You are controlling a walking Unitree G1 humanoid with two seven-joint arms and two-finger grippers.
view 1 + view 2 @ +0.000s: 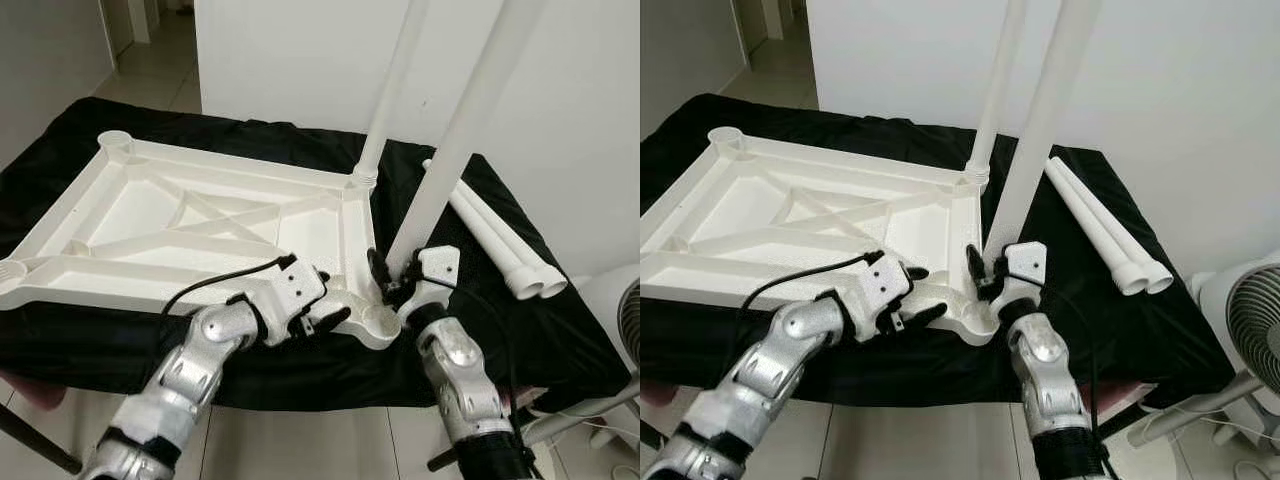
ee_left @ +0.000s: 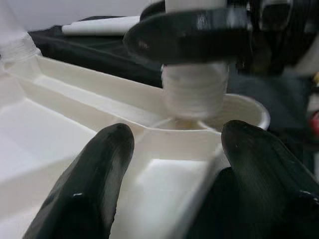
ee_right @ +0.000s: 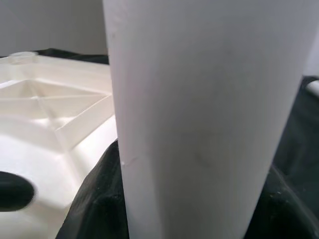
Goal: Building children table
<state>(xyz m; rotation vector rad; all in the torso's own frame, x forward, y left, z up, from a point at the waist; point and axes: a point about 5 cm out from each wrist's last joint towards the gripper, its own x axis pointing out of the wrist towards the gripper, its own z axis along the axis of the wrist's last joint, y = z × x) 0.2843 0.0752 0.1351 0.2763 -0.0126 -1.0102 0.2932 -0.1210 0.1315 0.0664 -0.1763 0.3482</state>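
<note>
The white table top point(image 1: 200, 215) lies upside down on a black cloth. One white leg point(image 1: 390, 90) stands upright in the far right corner socket. My right gripper point(image 1: 392, 277) is shut on a second leg point(image 1: 460, 130), which leans slightly. Its threaded end point(image 2: 194, 92) is at the mouth of the near right corner socket point(image 2: 244, 112). My left gripper point(image 1: 325, 297) is open just left of that socket, astride the near rim. One of its fingers point(image 2: 94, 179) is over the inside of the top and the other is outside it.
Two spare legs point(image 1: 500, 235) lie side by side on the cloth to the right of the top. A white wall rises close behind. A fan point(image 1: 1250, 330) stands on the floor at the right. The cloth's front edge is just below my grippers.
</note>
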